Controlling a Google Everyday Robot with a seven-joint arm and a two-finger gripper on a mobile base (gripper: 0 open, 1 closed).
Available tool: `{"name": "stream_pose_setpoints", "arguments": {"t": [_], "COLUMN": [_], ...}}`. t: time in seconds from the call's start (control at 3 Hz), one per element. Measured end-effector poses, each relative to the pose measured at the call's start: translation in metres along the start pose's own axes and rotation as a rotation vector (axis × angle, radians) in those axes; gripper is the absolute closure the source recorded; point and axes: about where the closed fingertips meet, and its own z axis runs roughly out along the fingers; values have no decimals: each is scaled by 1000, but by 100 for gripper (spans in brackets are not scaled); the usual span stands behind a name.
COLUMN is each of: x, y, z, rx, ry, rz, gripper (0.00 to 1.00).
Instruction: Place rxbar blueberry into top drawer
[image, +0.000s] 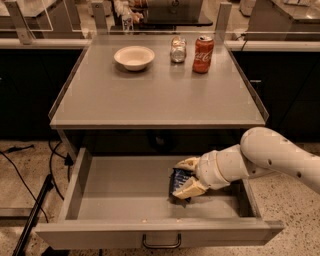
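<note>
The top drawer (115, 192) is pulled open below the grey table, with a dark pull handle (161, 244) on its front panel. My gripper (187, 176) reaches into the drawer from the right, low over its floor in the right half. Its fingers (189, 188) are shut on the rxbar blueberry (178, 182), a dark navy-blue wrapper with white marks. The bar's lower end is at or just above the drawer floor; I cannot tell if it touches.
On the table top (160, 95) at the back stand a white bowl (134, 56), a small can and a red soda can (203, 47). Dark cables (50, 165) hang at the drawer's left. Dark cabinets flank the table.
</note>
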Motion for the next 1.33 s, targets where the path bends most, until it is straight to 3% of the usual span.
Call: {"name": "stream_pose_setpoints", "arguments": {"t": [0.67, 1.33], "x": [31, 39], "y": [-8, -7], "z": [29, 45], "rx": [-28, -29], "ry": [-5, -28], "rz": [20, -11], "gripper": [100, 100]}}
